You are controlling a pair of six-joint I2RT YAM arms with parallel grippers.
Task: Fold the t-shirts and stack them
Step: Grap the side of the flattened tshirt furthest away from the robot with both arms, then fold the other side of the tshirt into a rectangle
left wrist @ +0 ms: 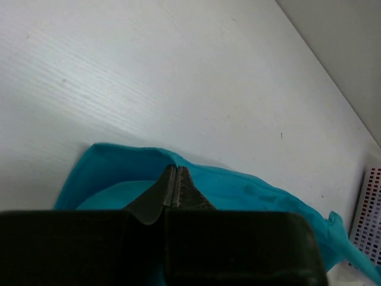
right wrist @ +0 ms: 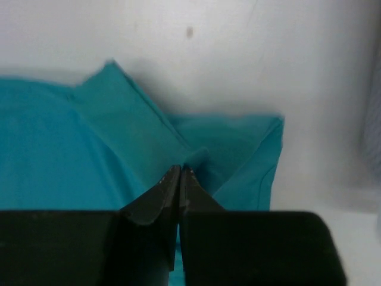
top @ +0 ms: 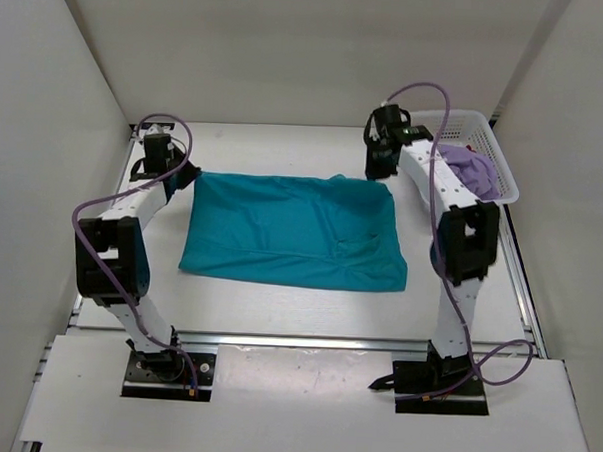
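Note:
A teal t-shirt [top: 291, 231] is held up by its far edge over the middle of the table. My left gripper [top: 187, 176] sits at its far left corner. In the left wrist view its jaws [left wrist: 176, 170] are pressed together on the raised edge of the teal fabric [left wrist: 250, 187]. My right gripper [top: 377, 172] is at the shirt's far right corner. In the right wrist view it [right wrist: 180, 170] is shut, with a small pucker of teal cloth [right wrist: 199, 156] pinched at the tips. A lavender t-shirt [top: 471, 171] lies bunched in the basket.
A white mesh basket [top: 504, 165] stands at the back right, just beyond the right arm; its edge [left wrist: 368, 220] shows in the left wrist view. White walls enclose the table at the left, back and right. A metal rail runs along the near edge.

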